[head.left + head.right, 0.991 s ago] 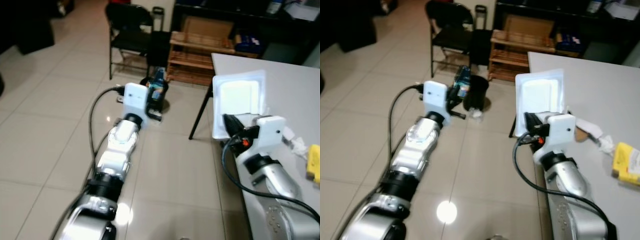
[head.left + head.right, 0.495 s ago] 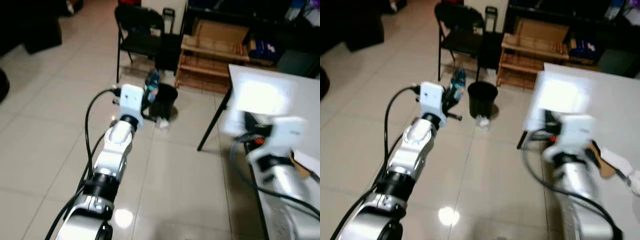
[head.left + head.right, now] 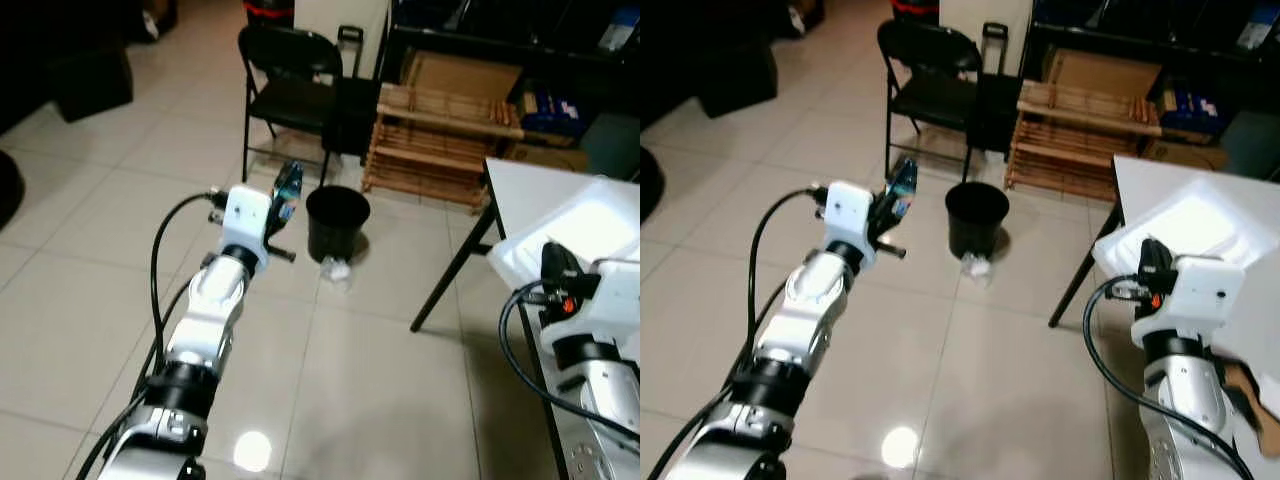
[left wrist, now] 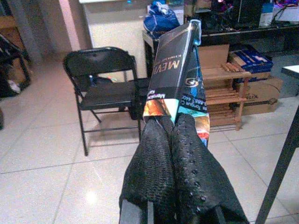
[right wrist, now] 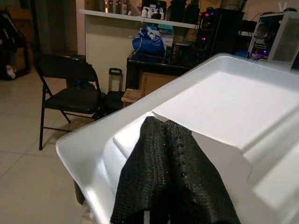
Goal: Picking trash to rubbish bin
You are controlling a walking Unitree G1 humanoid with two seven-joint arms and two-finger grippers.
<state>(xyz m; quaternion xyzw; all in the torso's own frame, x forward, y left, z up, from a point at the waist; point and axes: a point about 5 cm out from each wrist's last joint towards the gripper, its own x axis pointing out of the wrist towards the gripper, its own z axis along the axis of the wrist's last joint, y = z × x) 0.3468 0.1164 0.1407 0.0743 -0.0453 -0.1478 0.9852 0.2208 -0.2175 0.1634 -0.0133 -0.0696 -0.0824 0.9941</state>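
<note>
Left gripper (image 4: 174,122) clamps the dark printed cigarette packet (image 3: 287,186) left of the black round bin (image 3: 336,218), right gripper (image 5: 164,129) pinches the white foam tray (image 3: 1185,228); it should centre each above the rim before letting go

View swung left, rubbish bin (image 3: 337,221) now unhidden beside left end effector (image 3: 283,197), table mostly out of frame
</note>
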